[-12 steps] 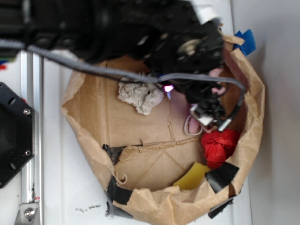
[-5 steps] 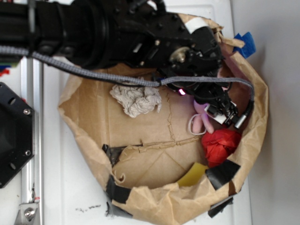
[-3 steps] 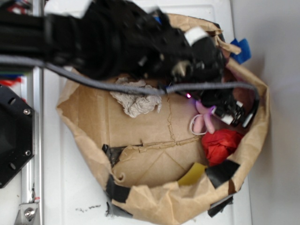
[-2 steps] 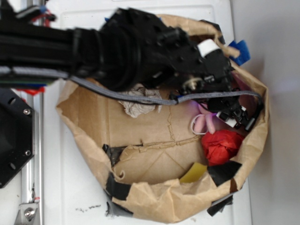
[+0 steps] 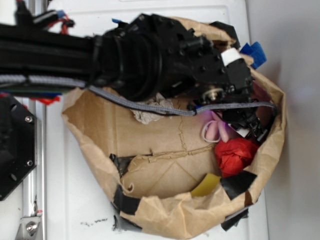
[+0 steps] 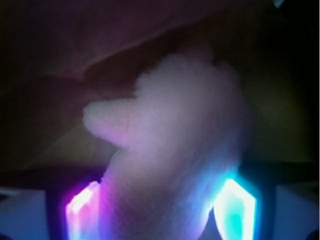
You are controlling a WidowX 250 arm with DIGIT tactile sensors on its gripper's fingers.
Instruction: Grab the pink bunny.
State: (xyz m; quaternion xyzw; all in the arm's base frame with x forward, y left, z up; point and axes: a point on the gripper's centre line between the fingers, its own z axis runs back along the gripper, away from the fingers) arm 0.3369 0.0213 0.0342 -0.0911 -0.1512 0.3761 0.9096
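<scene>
The pink bunny [image 5: 218, 131] lies inside the brown paper bag [image 5: 165, 216] at its right side, its thin white loop [image 5: 205, 133] to the left of it. My gripper [image 5: 240, 127] hangs down over it, and the black arm hides much of the toy. In the wrist view the pale fuzzy bunny [image 6: 175, 145] fills the space between my two lit fingers [image 6: 82, 210], close to both. The gripper [image 6: 159, 202] stands open around it.
A bright red wad of cloth [image 5: 235, 154] sits just below the bunny, touching the bag wall. An off-white paper ball [image 5: 147, 114] peeks out under the arm. A yellow piece [image 5: 205, 185] and black tape [image 5: 237, 185] lie at the bag's front rim.
The arm has swung right and stretched further over the bag, and the gripper has come down around the bunny. The bunny itself has stayed put beside the red cloth.
</scene>
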